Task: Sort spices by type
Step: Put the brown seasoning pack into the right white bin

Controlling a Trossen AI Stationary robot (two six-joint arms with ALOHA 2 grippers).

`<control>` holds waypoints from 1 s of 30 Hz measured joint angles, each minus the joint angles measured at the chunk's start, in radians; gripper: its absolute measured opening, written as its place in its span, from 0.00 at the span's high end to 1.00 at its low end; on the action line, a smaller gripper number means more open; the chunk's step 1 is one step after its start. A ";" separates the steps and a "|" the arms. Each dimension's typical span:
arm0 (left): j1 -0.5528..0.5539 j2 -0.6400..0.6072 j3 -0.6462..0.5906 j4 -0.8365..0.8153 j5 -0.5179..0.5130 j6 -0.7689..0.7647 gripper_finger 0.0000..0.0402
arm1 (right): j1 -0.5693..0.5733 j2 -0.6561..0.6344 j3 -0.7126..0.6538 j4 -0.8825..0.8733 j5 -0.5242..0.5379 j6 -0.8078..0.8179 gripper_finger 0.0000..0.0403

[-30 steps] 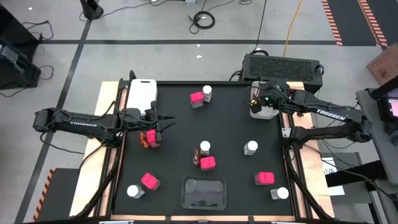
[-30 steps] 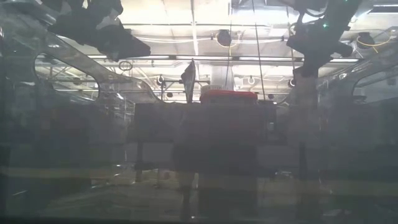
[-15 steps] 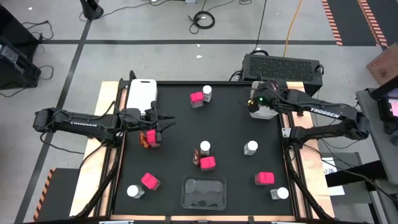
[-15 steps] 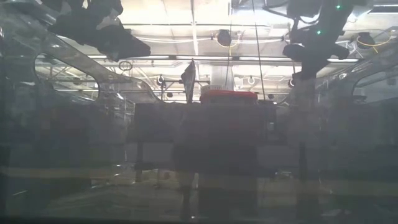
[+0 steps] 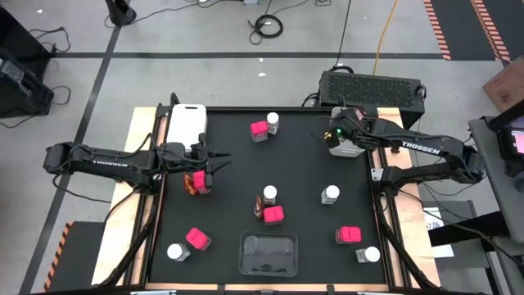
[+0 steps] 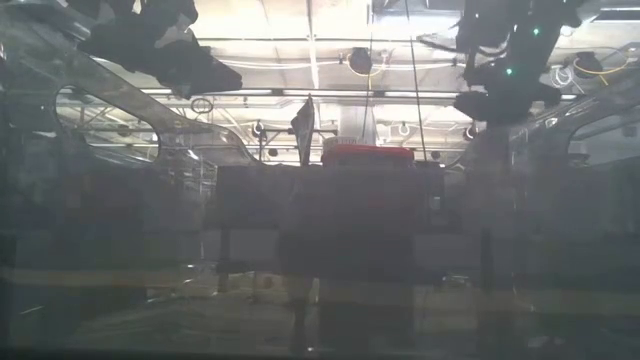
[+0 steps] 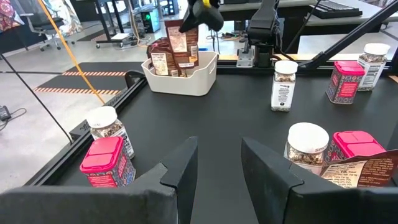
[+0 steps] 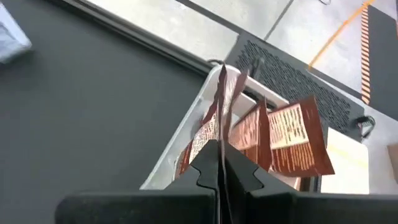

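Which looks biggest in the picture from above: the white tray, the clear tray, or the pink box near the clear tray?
From largest to smallest:
1. White tray and clear tray: they look about alike, so I won't rank them.
2. Pink box: clearly the smallest.

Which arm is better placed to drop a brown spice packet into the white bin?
Right. Its tool is shut on a brown packet just above the white bin; the left tool sits across the table.
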 joint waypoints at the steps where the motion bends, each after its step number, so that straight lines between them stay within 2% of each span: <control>1: 0.000 0.000 0.000 0.000 0.000 0.000 0.68 | -0.008 0.000 -0.009 -0.002 -0.001 0.000 1.00; 23: 0.000 0.000 0.000 0.000 0.000 -0.001 0.68 | -0.043 0.000 -0.150 0.168 -0.033 0.031 1.00; 30: 0.000 0.000 0.000 0.000 0.000 -0.001 0.68 | -0.043 0.000 -0.159 0.187 -0.078 0.035 1.00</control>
